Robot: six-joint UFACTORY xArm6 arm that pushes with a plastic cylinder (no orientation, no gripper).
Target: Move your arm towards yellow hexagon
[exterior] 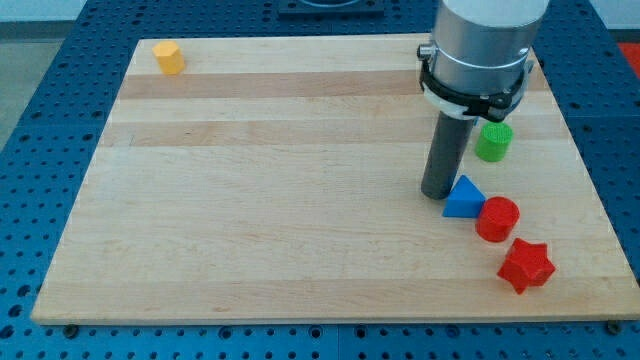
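- The arm comes straight down at the right, my tip (438,193) on the bench (280,200), touching the blue triangle (462,198).
- No fingers here, only a rod.
- The yellow hexagon (168,57) sits far left, well apart from my tip.

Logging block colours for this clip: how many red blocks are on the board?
2. A red cylinder sits right of the blue triangle; a red star lies below-right of it. The arm could hide others.
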